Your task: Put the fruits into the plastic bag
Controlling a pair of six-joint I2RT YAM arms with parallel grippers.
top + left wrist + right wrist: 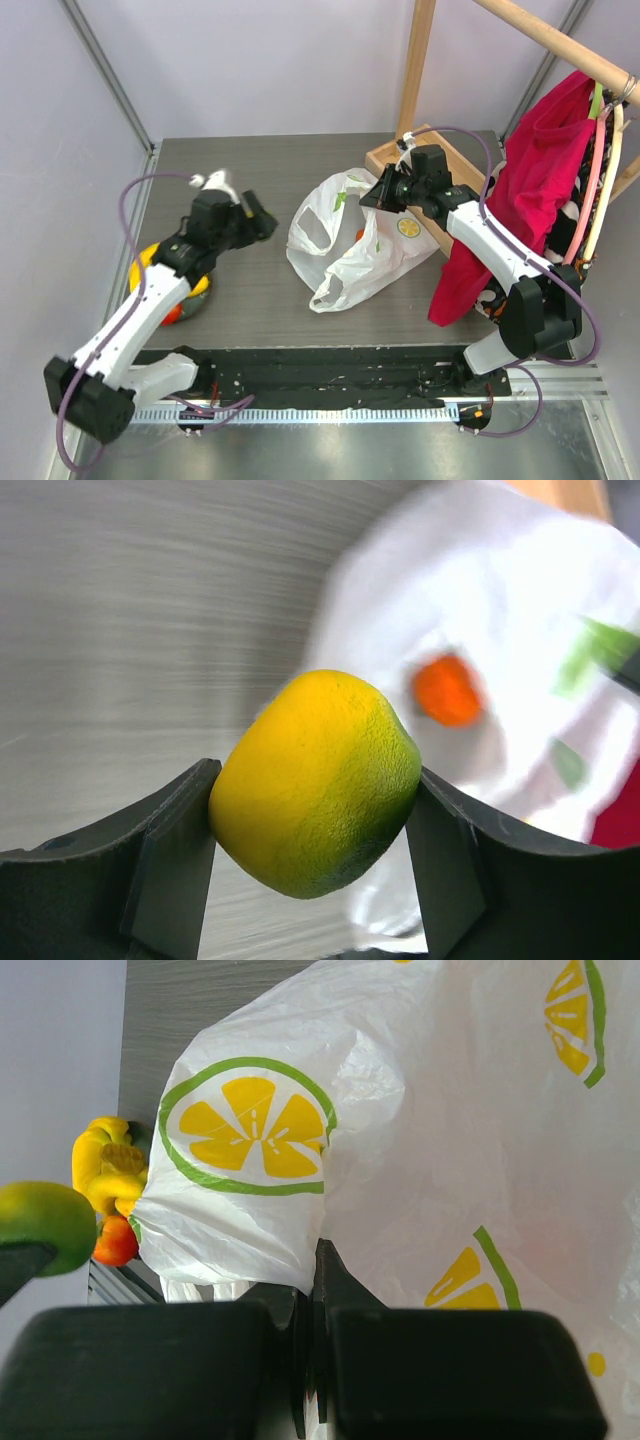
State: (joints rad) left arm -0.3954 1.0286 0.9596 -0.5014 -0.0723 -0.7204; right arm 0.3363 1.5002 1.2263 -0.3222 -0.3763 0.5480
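My left gripper point(315, 792) is shut on a green-yellow mango-like fruit point(310, 780), held above the table to the left of the plastic bag point(345, 250). The bag is white with lemon prints and lies mid-table. An orange fruit point(447, 690) shows through it from inside. My right gripper point(318, 1260) is shut on the plastic bag point(400, 1130) at the edge of its opening, and holds that edge raised. A yellow banana bunch point(105, 1160) and a red-orange fruit point(115, 1242) sit at the far left, under my left arm point(150, 300).
A red cloth point(530, 190) hangs from a wooden rail point(560, 45) at the right, close to my right arm. A wooden box point(395, 158) stands behind the bag. A black strip point(330, 375) runs along the near edge.
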